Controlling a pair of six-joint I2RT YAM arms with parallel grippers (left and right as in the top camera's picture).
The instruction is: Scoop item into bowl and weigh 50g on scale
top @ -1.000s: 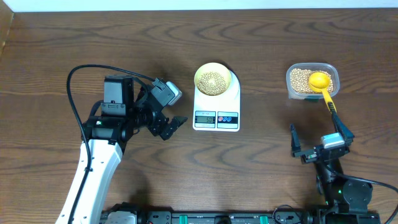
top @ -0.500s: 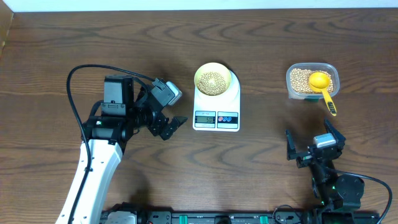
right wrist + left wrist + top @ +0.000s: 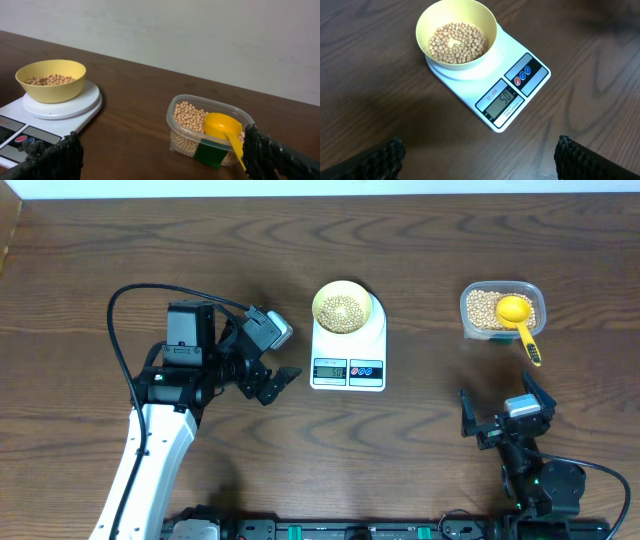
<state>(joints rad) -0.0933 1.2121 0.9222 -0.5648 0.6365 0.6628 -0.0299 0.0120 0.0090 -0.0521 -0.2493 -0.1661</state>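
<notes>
Gaping empty above the dark wooden table [image 3: 80, 260] are left hand [image 3: 285, 352] and right hand [image 3: 499, 395].

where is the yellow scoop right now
In the overhead view the yellow scoop rests in the clear tub of beans, right of the scale, its handle poking over the tub's near edge.

Overhead, I cannot read the scale [image 3: 372, 340] display: digits too small. Right wrist view: scale cut by the left edge; scoop [image 3: 222, 125] handle end hidden behind a finger [image 3: 280, 155] of the right gripper [image 3: 161, 159]. Left wrist view: of the left gripper [image 3: 477, 160] only fingertips [image 3: 380, 160] show, cropped at the bottom edge.
</notes>
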